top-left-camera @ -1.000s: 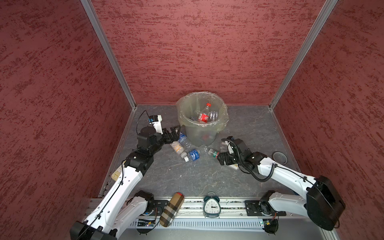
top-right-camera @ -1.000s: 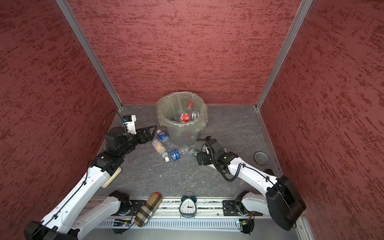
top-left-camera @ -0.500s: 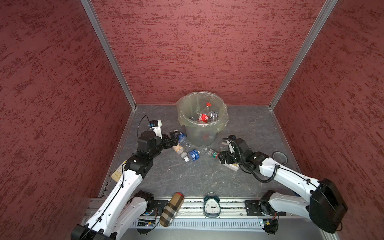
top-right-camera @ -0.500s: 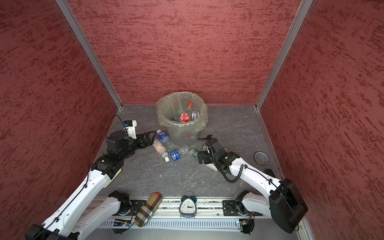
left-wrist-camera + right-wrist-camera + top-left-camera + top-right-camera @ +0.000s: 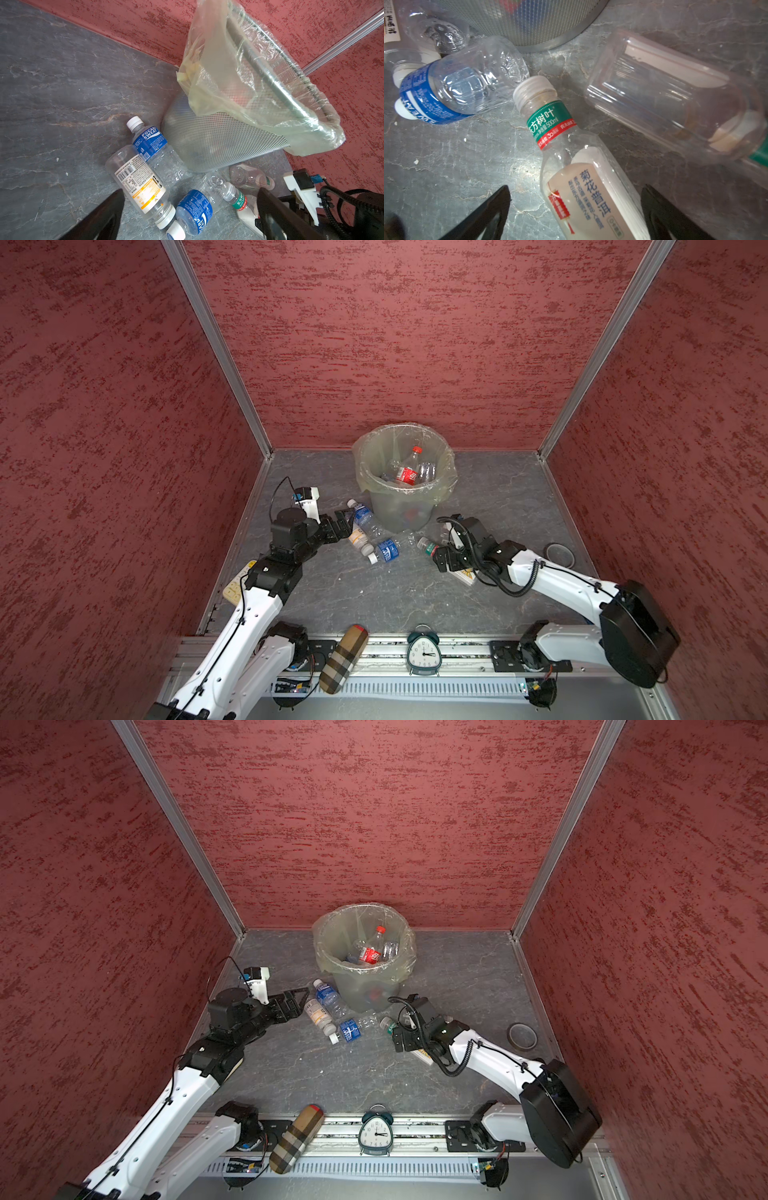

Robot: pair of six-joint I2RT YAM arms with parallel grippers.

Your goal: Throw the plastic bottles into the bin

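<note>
Beside bin (image 5: 401, 512): green-label bottle (image 5: 550, 118) lying flat, cap toward bin.

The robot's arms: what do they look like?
The left arm and right arm are white tubes with bulky black joints. The left pincer and right pincer are black, with flat triangular fingers. A thin black cable loops over the left wrist; a coiled black cable runs along the right.

Plastic bottles (image 5: 365, 517) clutter the near side of the bin (image 5: 400, 515); floor (image 5: 374, 601) toward the front rail (image 5: 461, 649) lies open.
</note>
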